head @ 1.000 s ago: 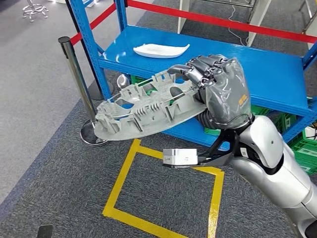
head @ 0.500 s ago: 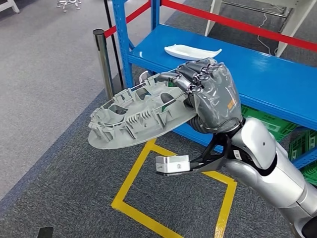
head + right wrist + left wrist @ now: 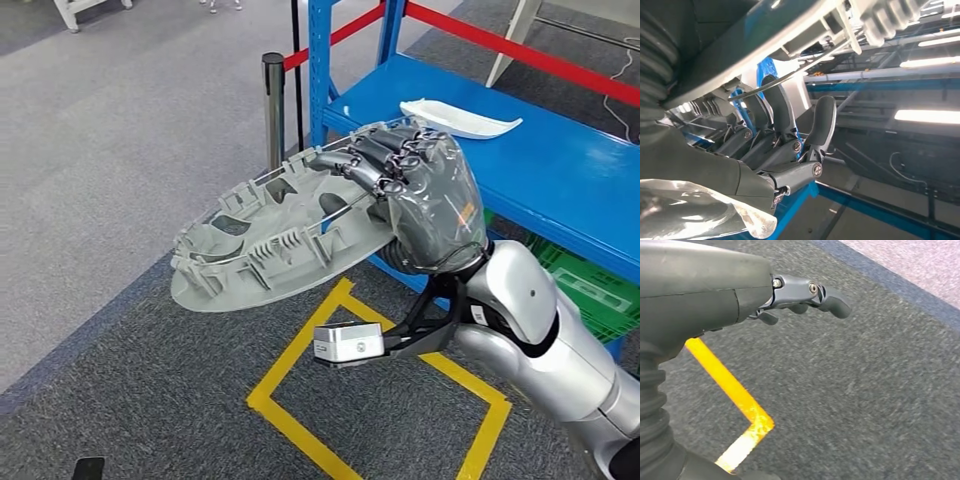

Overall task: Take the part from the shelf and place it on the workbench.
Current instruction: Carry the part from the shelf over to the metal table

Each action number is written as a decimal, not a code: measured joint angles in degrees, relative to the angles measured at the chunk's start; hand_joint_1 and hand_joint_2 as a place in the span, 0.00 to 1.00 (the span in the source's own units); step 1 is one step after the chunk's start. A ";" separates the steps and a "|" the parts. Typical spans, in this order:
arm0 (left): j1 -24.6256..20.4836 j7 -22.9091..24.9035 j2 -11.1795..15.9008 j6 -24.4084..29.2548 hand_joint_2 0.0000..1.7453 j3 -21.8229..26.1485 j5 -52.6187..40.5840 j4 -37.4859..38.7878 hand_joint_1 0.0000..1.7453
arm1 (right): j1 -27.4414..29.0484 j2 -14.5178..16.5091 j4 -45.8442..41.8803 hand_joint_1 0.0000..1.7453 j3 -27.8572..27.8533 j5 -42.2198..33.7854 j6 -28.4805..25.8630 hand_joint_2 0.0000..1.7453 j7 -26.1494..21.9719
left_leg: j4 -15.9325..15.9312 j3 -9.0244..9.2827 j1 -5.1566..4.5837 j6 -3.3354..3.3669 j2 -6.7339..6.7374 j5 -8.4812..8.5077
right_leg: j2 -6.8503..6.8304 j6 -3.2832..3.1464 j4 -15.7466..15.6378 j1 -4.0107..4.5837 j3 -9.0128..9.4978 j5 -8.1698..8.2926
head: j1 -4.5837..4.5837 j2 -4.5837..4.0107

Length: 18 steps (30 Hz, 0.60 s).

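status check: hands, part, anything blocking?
Right hand grips grey part, held off the shelf. Left hand empty, over carpet. Stanchion post close behind part.

A pale grey ribbed part [image 3: 272, 240] sits in the dark grey right hand [image 3: 423, 195] on a silver arm [image 3: 551, 340]. The shelf [image 3: 558, 170] is bright blue with a red barrier belt behind it. Yellow tape [image 3: 302, 350] outlines a square on speckled charcoal carpet [image 3: 136, 400].

shelf [image 3: 528, 160] cut off, carpet [image 3: 866, 390] blurred
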 joint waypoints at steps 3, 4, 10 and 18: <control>-0.13 0.44 0.10 0.01 1.00 -0.02 -0.27 0.02 0.00 | -0.72 0.10 0.01 1.00 0.20 -0.07 0.03 1.00 0.05 | 6.13 -2.81 -0.23 -1.03 5.01 -3.61 | -2.54 -0.77 -0.68 -0.11 0.63 0.18 | -0.43 0.00; -0.23 0.56 0.16 0.01 1.00 -0.03 -0.38 0.01 0.00 | -0.85 0.11 0.01 1.00 0.28 -0.09 0.03 1.00 0.07 | 9.95 -4.61 -0.08 -1.30 6.07 -5.39 | -3.36 -0.90 -0.66 -0.05 0.67 0.10 | -0.57 0.00; -0.23 1.03 0.50 0.14 1.00 -0.11 -0.72 0.00 0.00 | -1.06 0.23 0.03 1.00 1.07 -0.35 0.03 1.00 0.03 | 4.67 -1.36 0.04 -1.51 9.24 -1.40 | -7.90 -0.20 -0.40 0.20 1.11 -0.64 | -0.62 0.00; -0.14 1.68 0.59 0.37 1.00 -0.21 -0.99 0.00 0.00 | -1.90 0.55 0.05 1.00 1.23 -0.72 -0.05 1.00 0.07 | -0.22 0.63 -0.26 1.44 7.27 -0.33 | -6.94 1.70 4.77 0.26 -0.78 -4.95 | -0.39 0.00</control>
